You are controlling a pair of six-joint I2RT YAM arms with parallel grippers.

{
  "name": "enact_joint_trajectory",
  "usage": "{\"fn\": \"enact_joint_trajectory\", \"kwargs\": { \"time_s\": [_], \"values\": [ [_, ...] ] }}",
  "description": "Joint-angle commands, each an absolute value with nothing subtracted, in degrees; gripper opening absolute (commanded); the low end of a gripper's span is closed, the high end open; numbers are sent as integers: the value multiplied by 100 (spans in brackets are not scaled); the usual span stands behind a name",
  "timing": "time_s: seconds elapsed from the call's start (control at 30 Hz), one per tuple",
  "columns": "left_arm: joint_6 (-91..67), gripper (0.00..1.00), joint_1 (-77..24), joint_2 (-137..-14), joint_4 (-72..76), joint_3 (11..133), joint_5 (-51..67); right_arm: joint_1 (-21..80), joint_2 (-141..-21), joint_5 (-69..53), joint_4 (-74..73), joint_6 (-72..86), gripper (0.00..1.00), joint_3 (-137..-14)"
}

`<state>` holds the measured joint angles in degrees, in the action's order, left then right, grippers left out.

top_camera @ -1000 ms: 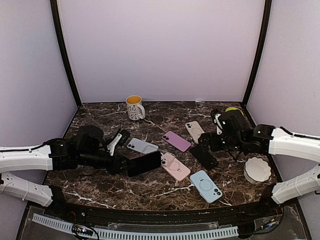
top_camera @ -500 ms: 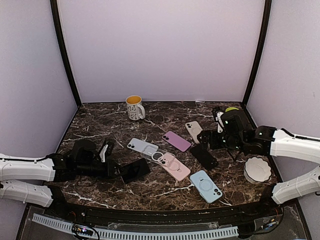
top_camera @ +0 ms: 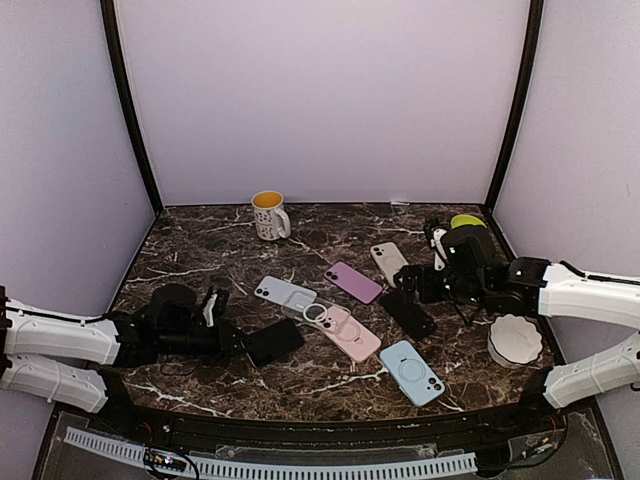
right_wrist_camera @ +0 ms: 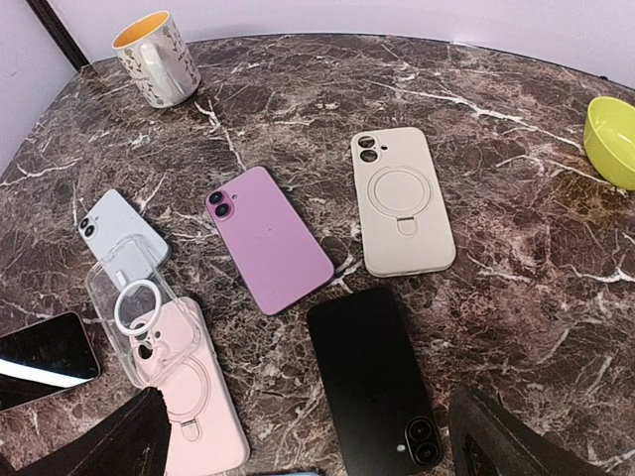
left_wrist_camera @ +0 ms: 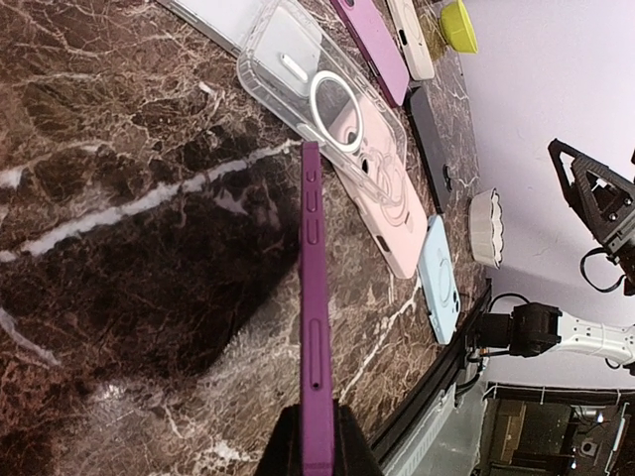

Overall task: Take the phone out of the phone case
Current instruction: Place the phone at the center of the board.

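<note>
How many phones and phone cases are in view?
8: a phone in the left claw; grey, clear case, pink mid-table; purple, beige, black to the right; light blue nearest. None seems hidden.

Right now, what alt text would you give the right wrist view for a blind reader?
The open right pincer hovers over a black phone lying back-up on the marble table. Beyond it lie a purple phone, a beige case and a pink case overlapped by a clear case, with a mug far left and a green bowl far right.

Even soft light, sharp, mild glare
</note>
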<state>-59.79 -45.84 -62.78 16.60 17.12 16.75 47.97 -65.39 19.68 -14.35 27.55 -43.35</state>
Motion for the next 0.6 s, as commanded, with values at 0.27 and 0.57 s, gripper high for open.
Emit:
{"fn": "enact_joint_trajectory", "kwargs": {
  "time_s": [0.27, 0.57],
  "values": [
    [-5843, 28, -4546, -6578, 2045, 1821, 1841, 4755, -6448, 1990, -1001, 2765, 99, -4173],
    [-5570, 66, -4545, -6429, 1597, 1863, 1713, 4748, -6448, 2082, -1024, 2718, 99, -4149]
  ]
}}
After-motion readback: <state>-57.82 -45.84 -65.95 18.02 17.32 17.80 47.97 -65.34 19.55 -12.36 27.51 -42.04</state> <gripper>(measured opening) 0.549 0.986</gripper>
